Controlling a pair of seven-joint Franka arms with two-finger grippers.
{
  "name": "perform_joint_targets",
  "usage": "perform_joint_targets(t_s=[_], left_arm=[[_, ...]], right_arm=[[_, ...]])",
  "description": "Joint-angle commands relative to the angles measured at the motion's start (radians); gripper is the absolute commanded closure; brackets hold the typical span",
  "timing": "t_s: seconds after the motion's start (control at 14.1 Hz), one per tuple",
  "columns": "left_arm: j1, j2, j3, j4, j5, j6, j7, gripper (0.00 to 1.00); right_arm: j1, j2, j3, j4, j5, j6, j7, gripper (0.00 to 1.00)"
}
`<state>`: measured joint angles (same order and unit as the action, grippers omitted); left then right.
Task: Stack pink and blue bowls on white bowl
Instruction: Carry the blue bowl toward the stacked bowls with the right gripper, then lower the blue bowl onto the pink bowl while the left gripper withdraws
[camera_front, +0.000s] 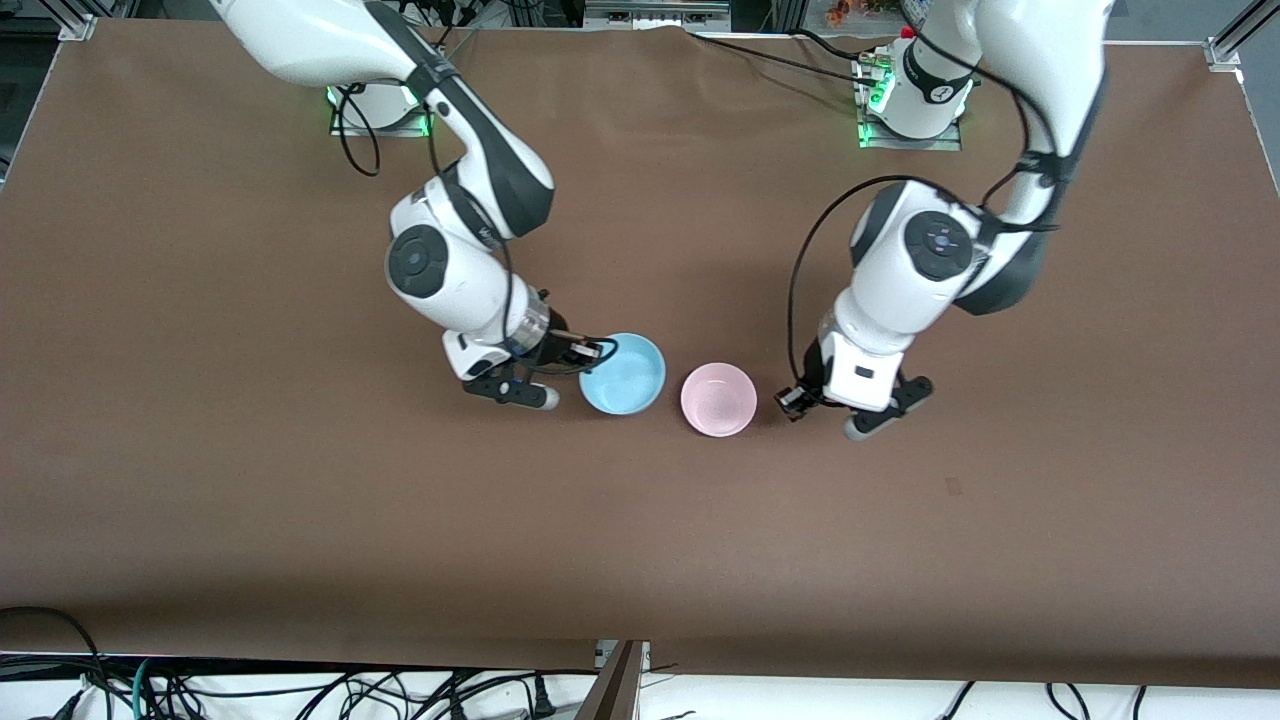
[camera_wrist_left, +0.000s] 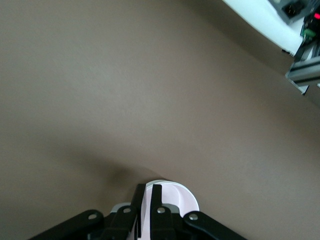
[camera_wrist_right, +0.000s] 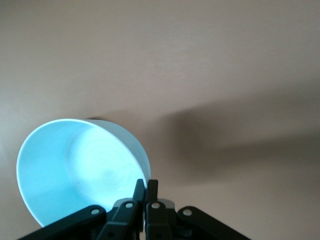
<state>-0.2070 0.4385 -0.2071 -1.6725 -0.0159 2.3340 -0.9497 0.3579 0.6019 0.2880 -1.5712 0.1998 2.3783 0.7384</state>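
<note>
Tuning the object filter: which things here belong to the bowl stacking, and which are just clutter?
Job:
- blue bowl, rim clamped by right gripper
- pink bowl, beside it, free

Lying about:
- cables, off the table's edge nearest the front camera

A brown counter fills the front view. Black cables lie tangled along its 6 o'clock edge, by a dark post, perhaps a stand. At 12 o'clock sit metal frame pieces.
</note>
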Motion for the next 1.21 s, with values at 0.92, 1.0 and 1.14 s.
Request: perform_joint_targets(t_s=[0.92, 1.0, 1.14], left_arm=[[0.376, -0.154, -0.003, 0.35, -0.023, -0.761, 0.681, 0.88], [0.374, -0.182, -0.008, 0.35, 0.025, -0.789, 0.681, 0.87], [0.374, -0.221, -0.015, 0.344, 0.073, -0.821, 0.686, 0.84]], right_arm=[[0.271, 0.265, -0.131, 0.25, -0.092, 0.231, 0.272, 1.0], [0.276, 0.274, -0.135, 0.252, -0.092, 0.243, 0.272, 1.0], [0.283, 0.282, -0.138, 0.252, -0.094, 0.246, 0.272, 1.0]])
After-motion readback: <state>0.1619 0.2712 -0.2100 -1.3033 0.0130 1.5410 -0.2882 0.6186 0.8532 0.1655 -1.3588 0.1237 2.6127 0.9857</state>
